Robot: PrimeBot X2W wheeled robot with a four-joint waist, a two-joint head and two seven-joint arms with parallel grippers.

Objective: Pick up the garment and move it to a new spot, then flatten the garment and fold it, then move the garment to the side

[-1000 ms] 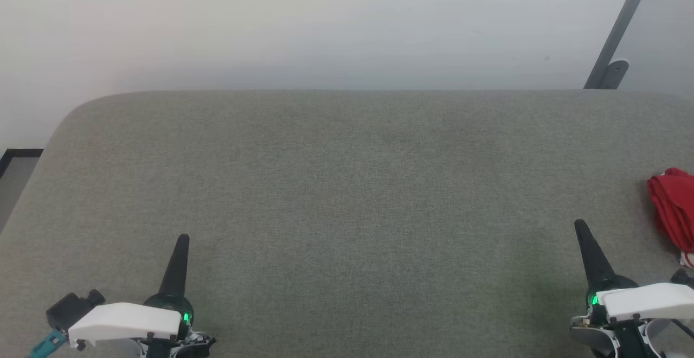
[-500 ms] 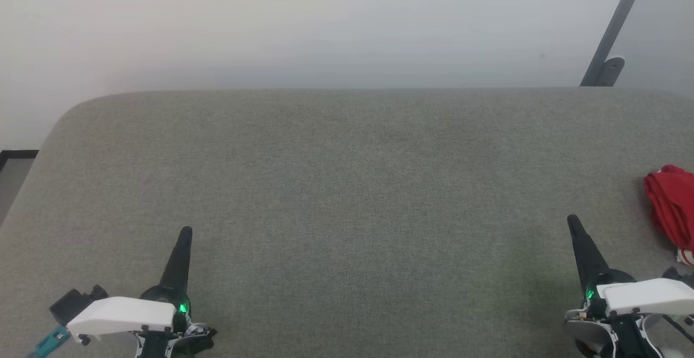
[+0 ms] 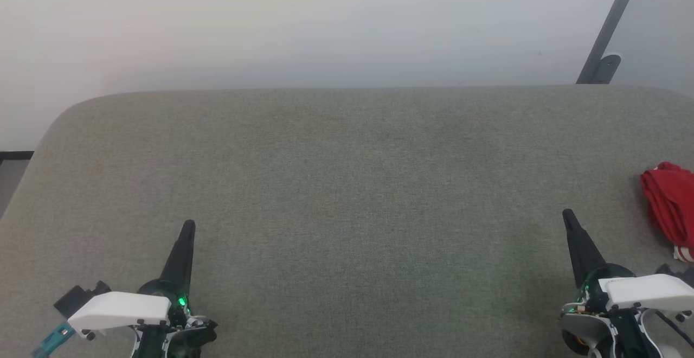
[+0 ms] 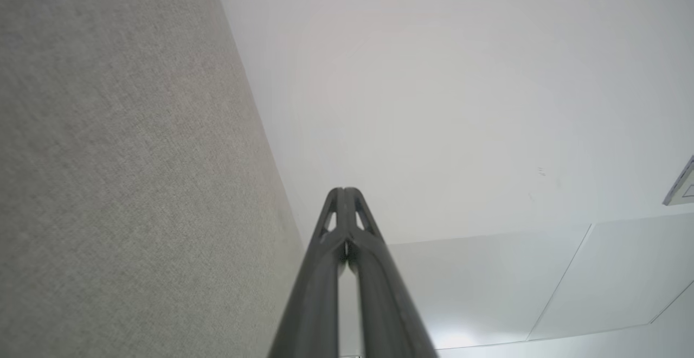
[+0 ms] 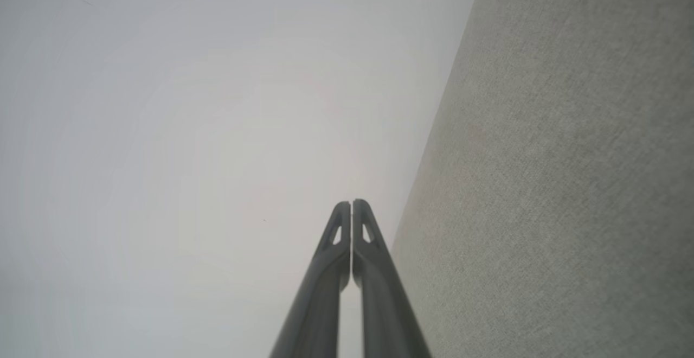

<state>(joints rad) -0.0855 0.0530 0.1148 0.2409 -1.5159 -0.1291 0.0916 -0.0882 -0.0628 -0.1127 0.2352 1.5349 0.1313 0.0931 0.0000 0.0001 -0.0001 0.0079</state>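
The garment (image 3: pixel 669 206) lies in a folded bundle on the surface (image 3: pixel 347 173), at its far right. The head view's edge cuts it off, so how far it spreads to the right cannot be told. The right hand (image 3: pixel 567 215) is over the front right of the surface, to the left of the garment and apart from it. The left hand (image 3: pixel 187 224) is over the front left, well apart from both. Both hands point toward the wall (image 3: pixel 325 21) behind the surface. A slanted post (image 3: pixel 607 32) stands at the back right.
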